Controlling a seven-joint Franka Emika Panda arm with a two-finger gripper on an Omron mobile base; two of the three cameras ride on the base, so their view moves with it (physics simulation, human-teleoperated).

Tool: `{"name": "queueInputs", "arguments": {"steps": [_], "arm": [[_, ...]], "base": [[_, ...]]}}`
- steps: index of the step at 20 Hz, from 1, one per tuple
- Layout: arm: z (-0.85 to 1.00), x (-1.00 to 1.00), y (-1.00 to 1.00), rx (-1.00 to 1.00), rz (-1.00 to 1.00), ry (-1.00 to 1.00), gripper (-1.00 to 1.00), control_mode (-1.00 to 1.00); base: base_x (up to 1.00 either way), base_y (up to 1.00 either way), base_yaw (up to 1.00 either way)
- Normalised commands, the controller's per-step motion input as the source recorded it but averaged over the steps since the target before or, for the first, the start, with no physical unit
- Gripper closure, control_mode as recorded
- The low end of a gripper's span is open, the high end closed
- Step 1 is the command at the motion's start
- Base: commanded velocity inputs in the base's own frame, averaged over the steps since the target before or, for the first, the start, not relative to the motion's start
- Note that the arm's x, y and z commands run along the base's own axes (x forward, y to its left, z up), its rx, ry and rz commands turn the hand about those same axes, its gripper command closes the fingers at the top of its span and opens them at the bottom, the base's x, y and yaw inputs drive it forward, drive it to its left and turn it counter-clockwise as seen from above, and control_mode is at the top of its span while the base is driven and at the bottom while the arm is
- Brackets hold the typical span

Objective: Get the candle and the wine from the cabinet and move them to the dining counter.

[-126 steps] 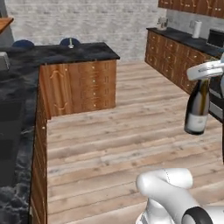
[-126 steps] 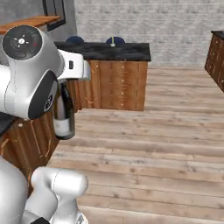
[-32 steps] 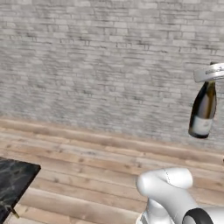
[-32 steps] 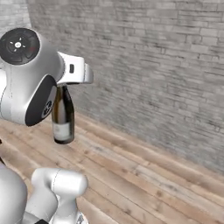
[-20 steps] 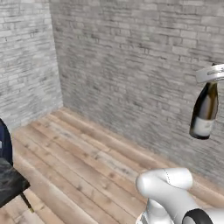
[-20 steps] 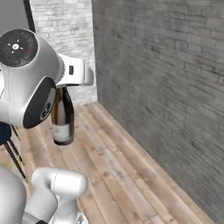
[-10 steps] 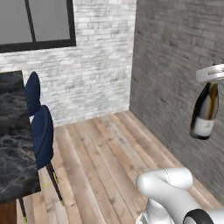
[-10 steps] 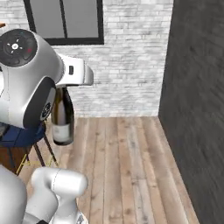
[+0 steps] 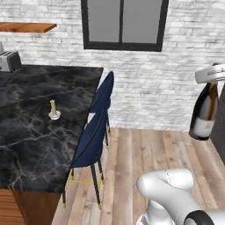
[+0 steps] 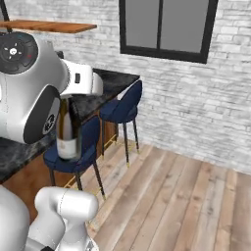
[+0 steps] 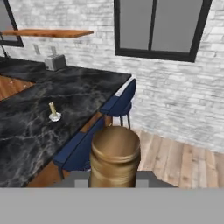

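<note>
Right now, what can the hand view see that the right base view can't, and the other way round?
Hand view: the candle standing on the dining counter, a grey toaster near the wall, and the bottle's gold foil top seen from above.

Right base view: the whole wine bottle hanging upright by its neck from the shut pincer, with its pale label, plus the arm's big white shoulder.

Both: the black marble counter, the blue stools, the wooden cabinet shelf on the brick wall, the dark-framed window and the plank floor.

Wine (image 11: 114, 159) body hidden below foil top; jaws partly seen
</note>
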Motion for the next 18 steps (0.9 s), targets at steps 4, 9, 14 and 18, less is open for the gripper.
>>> {"name": "queueInputs", "arguments": {"steps": [4,9,14,18], "arm": [[0.00,0.00,0.00,0.00,0.00,0.00,1.00,1.00],[0.00,0.00,0.00,0.00,0.00,0.00,1.00,1.00],[0.00,0.00,0.00,0.00,0.00,0.00,1.00,1.00],[0.00,0.00,0.00,0.00,0.00,0.00,1.00,1.00]], "base": [[0.86,-0.79,0.58],[0.88,-1.00,0.45],[0.80,-0.93,0.52],[0.60,-0.86,0.59]]}}
